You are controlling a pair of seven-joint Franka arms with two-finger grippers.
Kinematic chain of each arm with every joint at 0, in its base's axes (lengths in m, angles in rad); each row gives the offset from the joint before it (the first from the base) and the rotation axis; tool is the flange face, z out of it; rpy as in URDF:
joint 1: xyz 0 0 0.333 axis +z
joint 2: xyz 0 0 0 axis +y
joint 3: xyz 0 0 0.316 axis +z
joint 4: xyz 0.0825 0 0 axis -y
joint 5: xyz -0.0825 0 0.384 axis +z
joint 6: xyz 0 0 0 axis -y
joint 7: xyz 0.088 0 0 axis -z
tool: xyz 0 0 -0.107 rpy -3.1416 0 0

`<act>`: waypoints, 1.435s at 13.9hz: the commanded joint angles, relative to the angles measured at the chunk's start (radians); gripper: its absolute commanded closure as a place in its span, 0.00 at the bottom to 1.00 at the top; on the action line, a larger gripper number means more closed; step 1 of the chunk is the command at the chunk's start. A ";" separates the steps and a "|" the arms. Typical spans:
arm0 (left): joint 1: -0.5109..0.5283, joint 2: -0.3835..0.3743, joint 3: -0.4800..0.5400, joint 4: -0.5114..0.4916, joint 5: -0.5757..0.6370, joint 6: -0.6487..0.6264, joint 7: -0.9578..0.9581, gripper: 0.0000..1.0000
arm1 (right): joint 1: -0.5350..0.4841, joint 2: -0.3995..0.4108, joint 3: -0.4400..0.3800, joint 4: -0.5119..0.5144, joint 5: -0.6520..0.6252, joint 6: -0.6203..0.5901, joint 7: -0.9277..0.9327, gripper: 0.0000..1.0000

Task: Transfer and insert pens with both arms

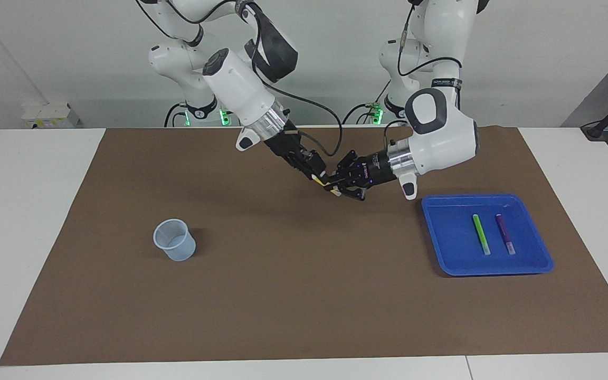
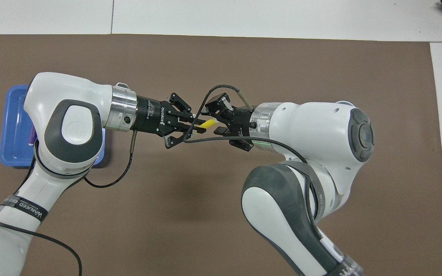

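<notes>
A yellow pen (image 1: 319, 181) (image 2: 207, 123) hangs in the air over the middle of the brown mat, pointing from one hand to the other. My left gripper (image 1: 331, 186) (image 2: 196, 127) is shut on one end of it. My right gripper (image 1: 317, 177) (image 2: 216, 124) meets it head-on and covers the pen's free, whitish end. A green pen (image 1: 481, 234) and a purple pen (image 1: 505, 234) lie side by side in the blue tray (image 1: 441, 232). In the overhead view the left arm hides most of the tray (image 2: 12, 126).
A pale translucent cup (image 1: 174, 240) stands upright on the mat toward the right arm's end of the table. The brown mat (image 1: 304, 295) covers most of the white table. The tray sits toward the left arm's end.
</notes>
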 commanded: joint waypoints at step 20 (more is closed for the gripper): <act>-0.011 -0.016 0.011 -0.009 -0.010 0.014 -0.017 1.00 | -0.008 -0.001 0.001 -0.008 0.031 0.011 -0.011 1.00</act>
